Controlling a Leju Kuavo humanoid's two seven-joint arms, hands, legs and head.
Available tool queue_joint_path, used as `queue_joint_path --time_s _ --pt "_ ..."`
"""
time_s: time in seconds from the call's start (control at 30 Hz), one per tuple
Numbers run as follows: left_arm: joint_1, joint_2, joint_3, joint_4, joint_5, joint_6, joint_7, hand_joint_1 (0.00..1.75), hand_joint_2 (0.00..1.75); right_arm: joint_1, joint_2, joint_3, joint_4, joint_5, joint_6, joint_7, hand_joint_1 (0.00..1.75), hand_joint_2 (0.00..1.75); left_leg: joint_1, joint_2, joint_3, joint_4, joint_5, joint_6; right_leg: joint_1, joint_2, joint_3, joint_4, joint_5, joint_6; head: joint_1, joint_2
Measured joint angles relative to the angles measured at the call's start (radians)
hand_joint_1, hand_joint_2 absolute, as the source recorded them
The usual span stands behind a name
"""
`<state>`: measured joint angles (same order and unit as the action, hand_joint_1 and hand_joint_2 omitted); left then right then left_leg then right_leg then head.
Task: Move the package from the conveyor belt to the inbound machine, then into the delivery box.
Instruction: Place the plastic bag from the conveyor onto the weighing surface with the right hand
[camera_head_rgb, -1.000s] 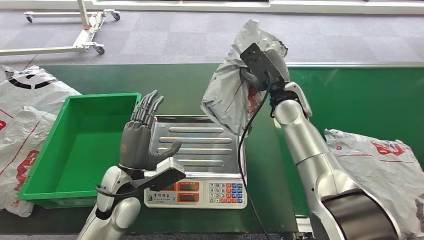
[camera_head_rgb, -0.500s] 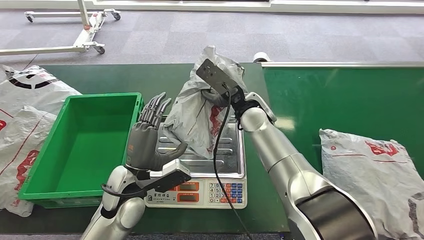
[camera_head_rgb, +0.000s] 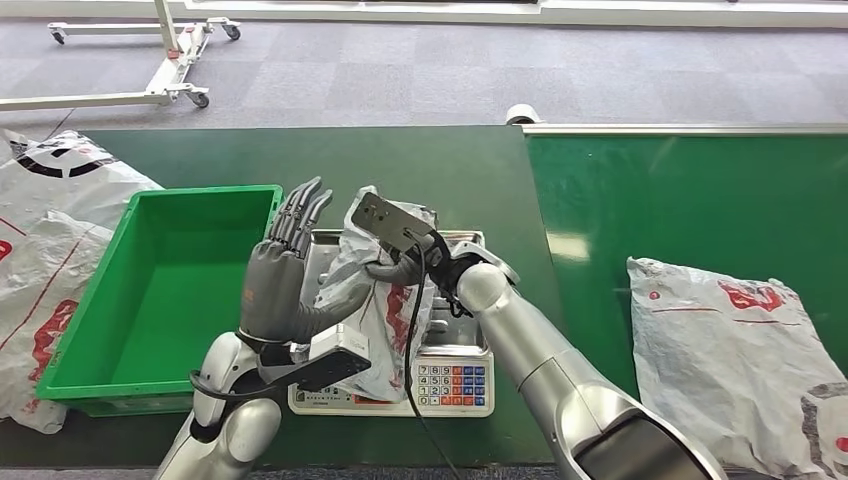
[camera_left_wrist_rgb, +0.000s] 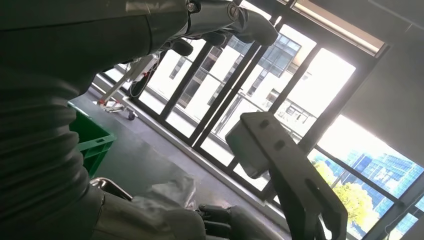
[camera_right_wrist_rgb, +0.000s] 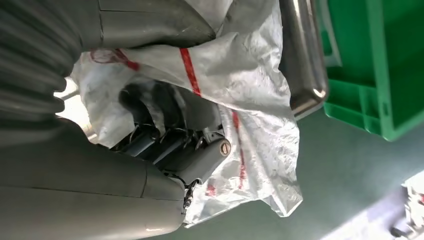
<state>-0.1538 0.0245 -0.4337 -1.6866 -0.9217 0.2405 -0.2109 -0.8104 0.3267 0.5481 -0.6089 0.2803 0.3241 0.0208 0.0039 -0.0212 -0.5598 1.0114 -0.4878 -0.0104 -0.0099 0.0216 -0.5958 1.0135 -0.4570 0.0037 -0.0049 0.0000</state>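
Counter (camera_head_rgb: 440, 160) first: green conveyor belt (camera_head_rgb: 690, 190) on its right half, green delivery box (camera_head_rgb: 160, 290) at the left edge, inbound machine (camera_head_rgb: 455, 375), a scale with a steel tray, at the front edge between them. We're mid first step. Package (camera_head_rgb: 385, 300) is draped over the tray, our right hand (camera_head_rgb: 400, 268) clamped on it, fingers (camera_right_wrist_rgb: 150, 140) dug into the plastic. Left hand (camera_head_rgb: 285, 285) upright beside the package, fingers apart, holding nothing. Next, we judge: right hand lets go so the package sits free on the tray, then regrasp and carry it left into the box.
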Motion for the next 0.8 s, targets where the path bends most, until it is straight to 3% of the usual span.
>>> queue_joint_path --time_s 0.13,0.27,0.43,0.53,0.63,0.73,0.8 --pt "0.004 0.008 0.004 -0.002 -0.045 0.029 0.03 0.0 1.75 0.002 -0.008 0.054 0.007 0.002 -0.006 0.032 0.0 0.0 0.0 0.0 0.0 0.0 0.0 0.0 0.0 0.0 0.0 0.0 0.0 0.0 0.0 0.0" --pt "0.018 0.014 0.02 -0.015 -0.099 0.08 0.058 0.0 0.0 -0.003 -0.021 0.099 0.008 0.037 -0.076 0.023 0.0 0.0 0.0 0.0 0.0 0.0 0.0 0.0 0.0 0.0 0.0 0.0 0.0 0.0 0.0 0.0" --pt "0.058 0.016 0.051 -0.054 -0.143 0.115 0.075 0.0 0.0 -0.032 -0.057 0.128 -0.1 0.197 -0.29 0.05 0.0 0.0 0.0 0.0 0.0 0.0 0.0 0.0 0.0 0.0 -0.001 0.0 0.0 0.0 0.0 0.0" --pt "0.073 0.016 0.066 -0.069 -0.166 0.133 0.072 0.0 0.0 -0.047 -0.095 0.125 -0.222 0.359 -0.375 0.069 0.0 0.0 0.0 0.0 -0.001 0.0 0.0 0.0 0.0 0.0 -0.001 0.0 0.0 0.0 0.0 0.0" --pt "0.077 0.017 0.075 -0.07 -0.214 0.143 0.075 0.0 0.0 -0.069 -0.145 0.108 -0.37 0.548 -0.412 0.063 0.0 0.0 0.0 0.0 -0.001 0.001 0.0 0.0 0.0 0.0 -0.001 0.0 0.0 0.0 0.0 0.0" --pt "0.065 0.019 0.076 -0.061 -0.27 0.141 0.091 0.0 0.0 -0.096 -0.193 0.081 -0.492 0.642 -0.407 0.048 0.0 0.0 -0.001 0.0 -0.001 0.001 0.0 0.0 0.0 0.0 -0.001 0.0 0.0 0.0 0.0 0.0" --pt "0.049 0.02 0.076 -0.051 -0.318 0.133 0.108 0.0 0.87 -0.108 -0.223 0.068 -0.557 0.659 -0.4 0.038 0.0 0.0 -0.001 0.0 -0.001 0.001 0.0 0.0 0.0 0.0 -0.001 0.0 0.001 0.0 0.0 0.0"
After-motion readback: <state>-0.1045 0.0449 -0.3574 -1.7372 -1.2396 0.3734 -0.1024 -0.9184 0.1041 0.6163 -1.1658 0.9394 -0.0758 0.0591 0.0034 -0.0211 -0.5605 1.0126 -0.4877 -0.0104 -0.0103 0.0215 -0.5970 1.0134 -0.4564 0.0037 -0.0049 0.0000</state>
